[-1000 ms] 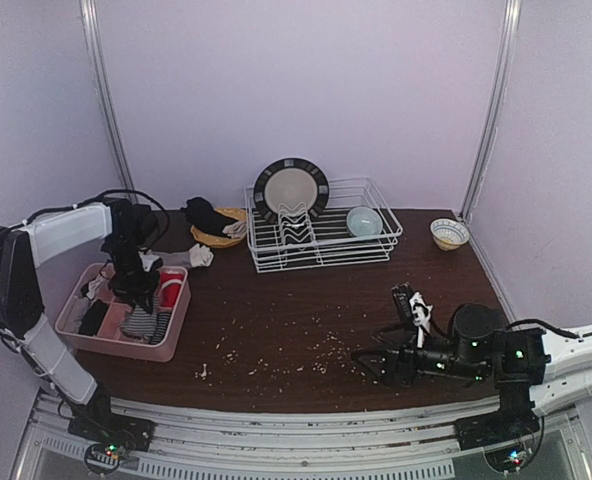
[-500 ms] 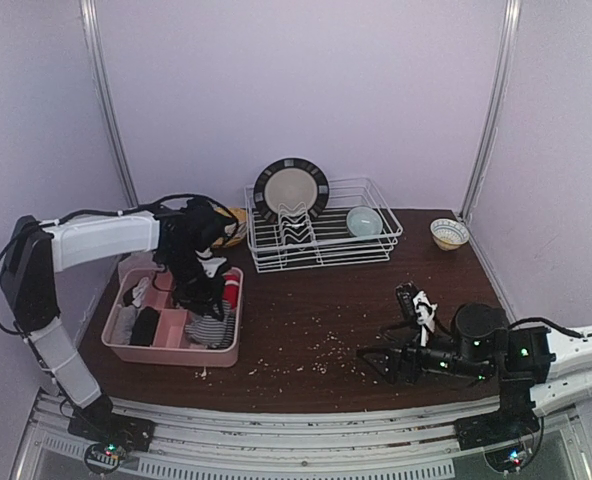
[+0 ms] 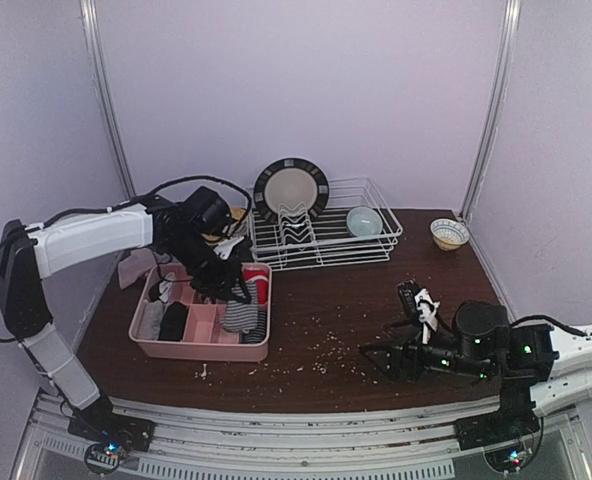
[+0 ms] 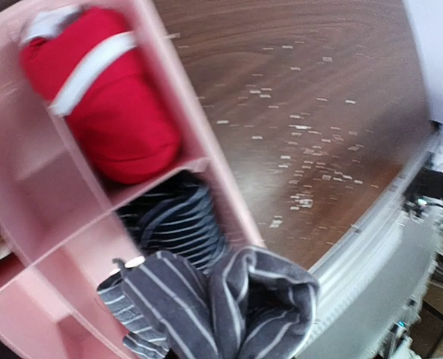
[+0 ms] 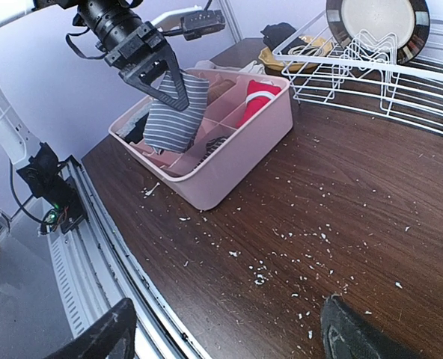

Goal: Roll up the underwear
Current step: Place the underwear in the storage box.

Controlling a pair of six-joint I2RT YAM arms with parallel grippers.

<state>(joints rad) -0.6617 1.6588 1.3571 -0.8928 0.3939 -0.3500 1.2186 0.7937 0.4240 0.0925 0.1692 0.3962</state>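
Left gripper (image 5: 167, 84) pinches the grey striped underwear (image 5: 170, 112), which hangs bunched just above the pink divided tray (image 5: 240, 161); right gripper (image 3: 376, 360) waits wide open, so laying flat and rolling both remain.

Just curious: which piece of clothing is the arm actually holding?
The grey piece with thin white stripes, pinched in the left gripper over the pink box. The red roll and the others lie in their compartments.
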